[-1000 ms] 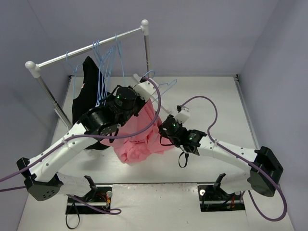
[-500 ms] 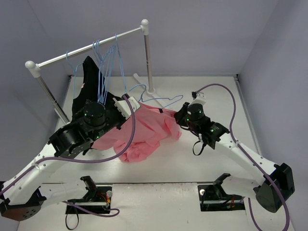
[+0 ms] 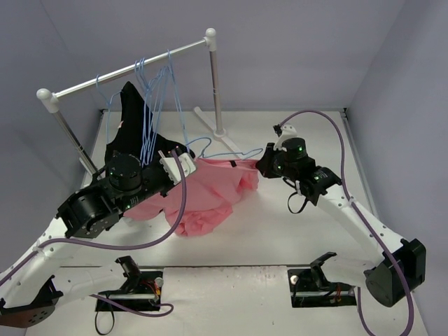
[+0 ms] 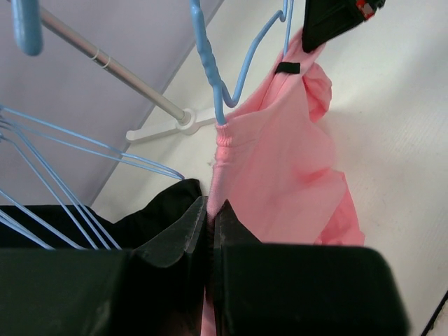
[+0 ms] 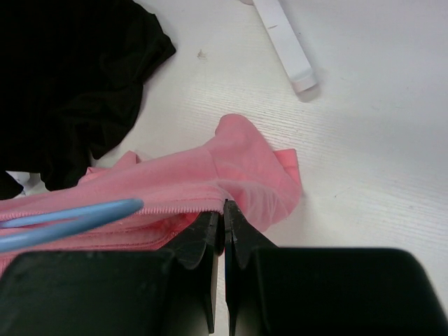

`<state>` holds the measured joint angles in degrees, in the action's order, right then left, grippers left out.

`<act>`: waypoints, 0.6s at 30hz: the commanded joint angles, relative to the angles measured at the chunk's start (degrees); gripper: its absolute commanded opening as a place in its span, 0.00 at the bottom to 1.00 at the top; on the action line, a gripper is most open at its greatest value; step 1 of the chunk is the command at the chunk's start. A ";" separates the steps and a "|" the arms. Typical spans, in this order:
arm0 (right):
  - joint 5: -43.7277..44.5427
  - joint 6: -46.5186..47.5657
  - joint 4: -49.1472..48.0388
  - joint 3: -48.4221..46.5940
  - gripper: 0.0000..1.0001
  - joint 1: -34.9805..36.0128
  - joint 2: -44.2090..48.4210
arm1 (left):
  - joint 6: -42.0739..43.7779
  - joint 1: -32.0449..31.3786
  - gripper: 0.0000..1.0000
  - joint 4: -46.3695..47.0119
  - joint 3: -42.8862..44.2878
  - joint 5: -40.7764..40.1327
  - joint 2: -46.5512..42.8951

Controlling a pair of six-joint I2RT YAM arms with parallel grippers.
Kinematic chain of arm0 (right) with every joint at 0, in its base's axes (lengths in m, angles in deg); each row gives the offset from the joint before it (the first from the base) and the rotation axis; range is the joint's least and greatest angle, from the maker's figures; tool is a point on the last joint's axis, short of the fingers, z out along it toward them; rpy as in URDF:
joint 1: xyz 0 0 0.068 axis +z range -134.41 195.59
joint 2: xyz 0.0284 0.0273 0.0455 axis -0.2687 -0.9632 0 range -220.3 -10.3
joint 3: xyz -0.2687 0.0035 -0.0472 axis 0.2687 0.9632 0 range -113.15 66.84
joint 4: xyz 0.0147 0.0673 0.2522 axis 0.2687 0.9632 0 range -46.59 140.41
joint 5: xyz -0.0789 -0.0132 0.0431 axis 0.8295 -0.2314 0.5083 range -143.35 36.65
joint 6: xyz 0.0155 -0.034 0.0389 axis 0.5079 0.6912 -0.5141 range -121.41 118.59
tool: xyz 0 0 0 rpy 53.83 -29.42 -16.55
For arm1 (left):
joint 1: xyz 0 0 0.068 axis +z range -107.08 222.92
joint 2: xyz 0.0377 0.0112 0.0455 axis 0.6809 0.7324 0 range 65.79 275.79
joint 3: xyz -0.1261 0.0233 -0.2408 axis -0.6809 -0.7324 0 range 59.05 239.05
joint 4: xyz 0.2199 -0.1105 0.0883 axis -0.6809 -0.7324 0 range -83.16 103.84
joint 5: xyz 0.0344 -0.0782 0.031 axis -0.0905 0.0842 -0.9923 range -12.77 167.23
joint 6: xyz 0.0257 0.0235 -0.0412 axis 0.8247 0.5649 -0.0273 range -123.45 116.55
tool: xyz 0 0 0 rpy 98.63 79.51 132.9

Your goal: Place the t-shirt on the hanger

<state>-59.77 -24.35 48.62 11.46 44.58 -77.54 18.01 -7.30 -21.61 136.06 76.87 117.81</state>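
**T-shirt** (image 3: 210, 192): salmon pink, plain. Its upper edge is pulled into a taut line between the two claws, above the table (image 3: 266, 238). The rest sags below in loose folds, and the lowest folds rest on the tabletop. It is near the middle of the table, in front of the rack.

**Left claw** (image 3: 183, 163): clenched on the t-shirt's ribbed edge. In the left wrist view the two fingers (image 4: 178, 234) meet with a thin strip of pink cloth pinched between them.

**Right claw** (image 3: 260, 163): clenched on the far end of the same edge. In the right wrist view a bunched corner of the t-shirt (image 5: 238, 164) sits just beyond the closed fingertips.

**Hanger** (image 3: 234, 152): thin light-blue wire, lying along the stretched edge between the claws with its hook towards the rack. The left wrist view shows its wire (image 4: 208, 66) coming down to meet the ribbed band. Whether it runs inside the cloth cannot be told.

**Black garment** (image 3: 129, 119): hangs from the rail (image 3: 126, 70) behind the left arm, its lower part touching the pink cloth's left side.

**Spare hangers** (image 3: 159, 87): several blue wire ones, bunched on the rail beside the black garment.

**Rack foot** (image 5: 283, 38): a white bar, flat on the table, apart from the t-shirt.
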 commanded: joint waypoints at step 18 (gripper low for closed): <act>0.45 10.33 7.93 -13.15 0.00 -2.35 -0.15 | 6.93 0.56 0.00 -1.84 4.14 1.55 5.43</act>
<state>-61.10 -16.68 57.01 2.83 42.94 -77.69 22.32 -7.21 -25.21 136.21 78.38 121.86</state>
